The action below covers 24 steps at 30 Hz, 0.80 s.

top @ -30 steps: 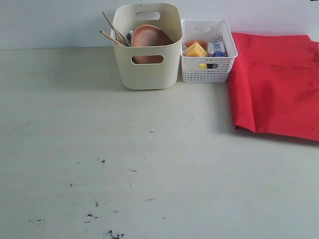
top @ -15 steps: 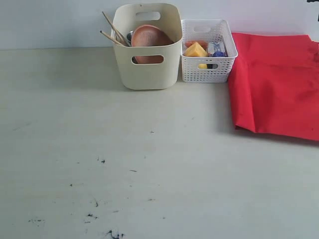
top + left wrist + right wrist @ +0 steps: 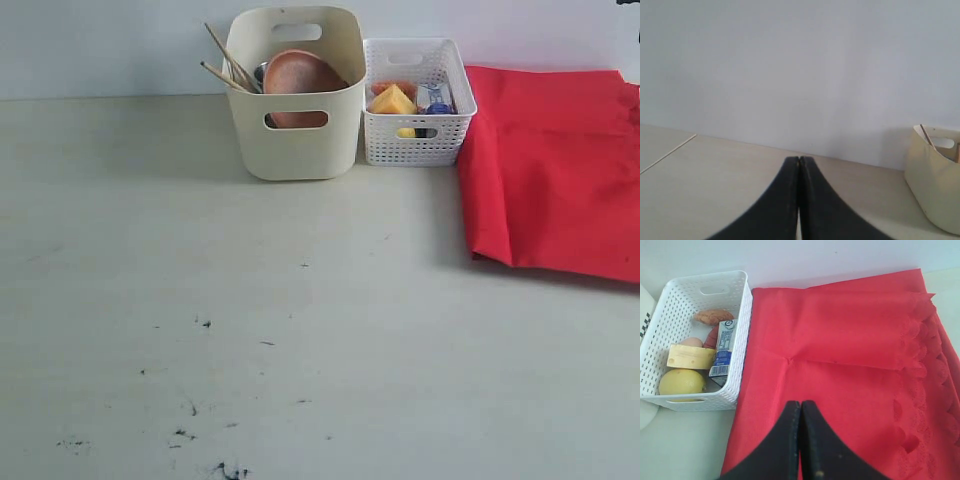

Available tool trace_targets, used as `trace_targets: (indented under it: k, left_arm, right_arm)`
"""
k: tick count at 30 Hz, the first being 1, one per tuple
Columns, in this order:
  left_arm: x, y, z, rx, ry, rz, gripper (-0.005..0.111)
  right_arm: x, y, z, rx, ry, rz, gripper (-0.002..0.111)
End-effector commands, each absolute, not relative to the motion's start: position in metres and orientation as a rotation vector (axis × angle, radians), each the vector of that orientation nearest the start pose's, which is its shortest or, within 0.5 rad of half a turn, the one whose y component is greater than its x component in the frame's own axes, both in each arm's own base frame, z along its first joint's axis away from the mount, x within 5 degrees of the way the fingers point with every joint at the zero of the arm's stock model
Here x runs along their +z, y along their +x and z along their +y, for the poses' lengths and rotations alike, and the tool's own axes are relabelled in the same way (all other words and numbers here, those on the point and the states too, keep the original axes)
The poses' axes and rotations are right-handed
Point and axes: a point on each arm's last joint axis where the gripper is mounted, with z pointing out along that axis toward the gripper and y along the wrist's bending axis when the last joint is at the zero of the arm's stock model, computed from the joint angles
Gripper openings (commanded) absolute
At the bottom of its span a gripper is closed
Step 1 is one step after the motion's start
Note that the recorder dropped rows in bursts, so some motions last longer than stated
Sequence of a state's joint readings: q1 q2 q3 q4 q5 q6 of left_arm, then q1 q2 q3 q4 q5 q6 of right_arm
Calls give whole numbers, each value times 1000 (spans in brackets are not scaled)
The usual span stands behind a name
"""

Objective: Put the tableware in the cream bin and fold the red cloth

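The cream bin (image 3: 296,120) stands at the back of the table and holds tableware: a round brown wooden plate (image 3: 298,75) on edge, wooden chopsticks (image 3: 228,62) sticking out, and a bit of steel behind them. One corner of the cream bin (image 3: 935,185) shows in the left wrist view. The red cloth (image 3: 560,170) lies folded at the back right, its scalloped edge (image 3: 912,390) showing in the right wrist view. My left gripper (image 3: 799,159) is shut and empty above bare table. My right gripper (image 3: 801,403) is shut and empty above the red cloth (image 3: 840,365). Only a sliver of my right arm shows in the exterior view.
A white lattice basket (image 3: 415,145) sits between the bin and the cloth, holding cheese (image 3: 690,356), a lemon (image 3: 682,382), a milk carton (image 3: 724,347) and other food. A wall runs behind the table (image 3: 250,330). Dark specks mark the near tabletop.
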State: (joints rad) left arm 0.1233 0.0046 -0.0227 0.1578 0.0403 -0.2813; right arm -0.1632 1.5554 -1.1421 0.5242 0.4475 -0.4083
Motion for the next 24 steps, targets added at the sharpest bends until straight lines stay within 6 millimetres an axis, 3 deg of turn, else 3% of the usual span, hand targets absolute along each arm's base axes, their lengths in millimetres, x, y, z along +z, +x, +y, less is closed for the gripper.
trace_targets:
  k: [1, 12, 24]
  left_arm:
    - [207, 56, 8, 40, -181, 1543, 1]
    - [184, 53, 10, 63, -185, 1798, 1]
    - [184, 53, 10, 54, -193, 1793, 1]
  right_arm:
    - [289, 343, -37, 192, 145, 2265, 0]
    - [289, 343, -37, 192, 145, 2265, 0]
    - [290, 344, -37, 183, 150, 2252, 0]
